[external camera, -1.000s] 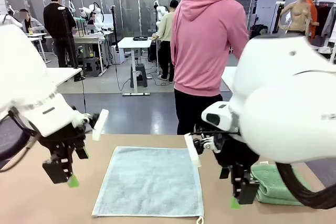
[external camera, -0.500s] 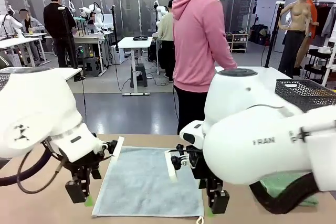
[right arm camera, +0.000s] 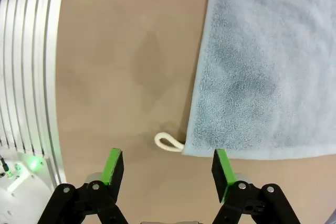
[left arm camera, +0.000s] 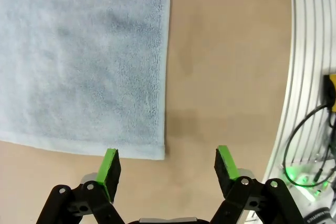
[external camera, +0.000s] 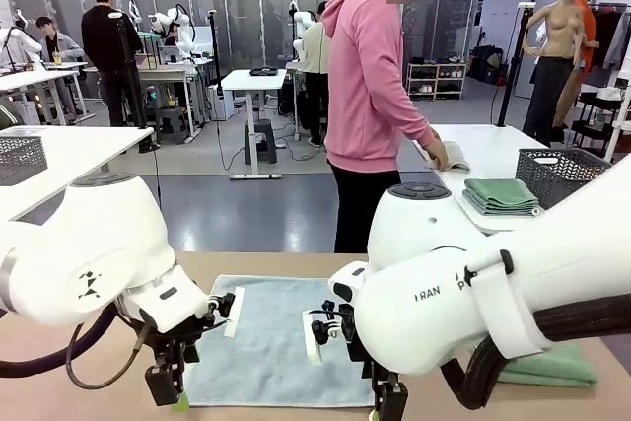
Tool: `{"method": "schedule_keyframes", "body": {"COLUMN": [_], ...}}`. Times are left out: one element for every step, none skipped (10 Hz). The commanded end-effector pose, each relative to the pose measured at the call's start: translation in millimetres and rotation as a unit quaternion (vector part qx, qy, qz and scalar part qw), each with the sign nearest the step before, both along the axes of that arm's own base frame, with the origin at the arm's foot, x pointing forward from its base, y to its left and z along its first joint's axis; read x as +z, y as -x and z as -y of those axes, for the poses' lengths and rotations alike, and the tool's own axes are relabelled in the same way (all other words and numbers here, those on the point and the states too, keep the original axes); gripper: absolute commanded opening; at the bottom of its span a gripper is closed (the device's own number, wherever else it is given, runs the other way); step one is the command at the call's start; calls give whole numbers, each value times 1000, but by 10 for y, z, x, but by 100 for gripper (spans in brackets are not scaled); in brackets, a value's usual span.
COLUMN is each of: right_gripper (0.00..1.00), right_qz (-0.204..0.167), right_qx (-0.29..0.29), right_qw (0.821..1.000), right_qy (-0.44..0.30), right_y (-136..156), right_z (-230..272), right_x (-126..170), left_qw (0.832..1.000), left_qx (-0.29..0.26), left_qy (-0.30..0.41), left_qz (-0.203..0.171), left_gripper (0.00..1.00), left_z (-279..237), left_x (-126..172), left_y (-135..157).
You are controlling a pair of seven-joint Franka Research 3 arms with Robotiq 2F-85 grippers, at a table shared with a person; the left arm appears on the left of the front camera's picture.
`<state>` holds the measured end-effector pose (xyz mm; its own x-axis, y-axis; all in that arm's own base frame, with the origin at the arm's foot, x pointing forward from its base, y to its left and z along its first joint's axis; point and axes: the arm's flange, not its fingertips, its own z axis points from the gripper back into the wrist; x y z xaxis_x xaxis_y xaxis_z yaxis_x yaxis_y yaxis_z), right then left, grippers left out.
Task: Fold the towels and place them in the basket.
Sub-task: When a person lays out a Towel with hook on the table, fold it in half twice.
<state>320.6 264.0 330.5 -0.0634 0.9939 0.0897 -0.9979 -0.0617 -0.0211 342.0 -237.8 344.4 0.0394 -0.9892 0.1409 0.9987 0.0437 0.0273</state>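
Note:
The pale blue-grey towel (external camera: 271, 337) lies flat and unfolded on the tan table. My left gripper (external camera: 170, 393) hangs open just above its near left corner. In the left wrist view that towel corner (left arm camera: 155, 151) sits between the green fingertips of the left gripper (left arm camera: 167, 165). My right gripper (external camera: 387, 407) is open over the near right corner. The right wrist view shows the towel's edge (right arm camera: 247, 145) and its white loop (right arm camera: 168, 142) just ahead of the right gripper (right arm camera: 167, 167). A folded mint green towel (external camera: 554, 366) lies at the right, partly hidden by my right arm. A dark wire-mesh basket (external camera: 570, 175) stands on the white side table.
A person in a pink hoodie (external camera: 370, 96) stands at the far side, hands on a cloth on the white side table (external camera: 463, 140), where folded green towels (external camera: 501, 194) lie. Another mesh basket (external camera: 20, 157) sits on a table at left. The table's metal rail (left arm camera: 307, 77) runs close beside both grippers.
Both arms have dropped and swung toward the towel's near corners. The person has turned side-on at the side table at the right.

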Motion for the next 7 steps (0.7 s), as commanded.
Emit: {"method": "schedule_keyframes", "body": {"right_gripper": [85, 85, 85, 85, 85, 85, 85], "right_qz": [10, 12, 15, 12, 15, 16, 15], "right_qx": [-24, -27, -35, -38, -41, -42, -44], "right_qw": [1000, 1000, 999, 999, 999, 999, 999], "right_qy": [-5, -1, 3, 6, 4, 5, 6], "right_y": [-45, -64, -87, -108, -131, -151, -170], "right_z": [5, 0, -12, -19, -17, -18, -26], "right_x": [-109, -139, -166, -206, -223, -236, -249], "left_qw": [1000, 1000, 1000, 1000, 1000, 1000, 1000], "left_qx": [-5, -8, 2, 3, 4, 5, 6], "left_qy": [15, 12, -1, -7, -14, -17, -18], "left_qz": [4, 4, 5, 0, 5, 7, 5], "left_gripper": [91, 91, 91, 91, 91, 91, 91], "left_z": [-67, -55, -74, -83, -94, -111, -130], "left_x": [-150, -183, -237, -310, -374, -434, -480], "left_y": [80, 65, 47, 32, 6, -27, -55]}}
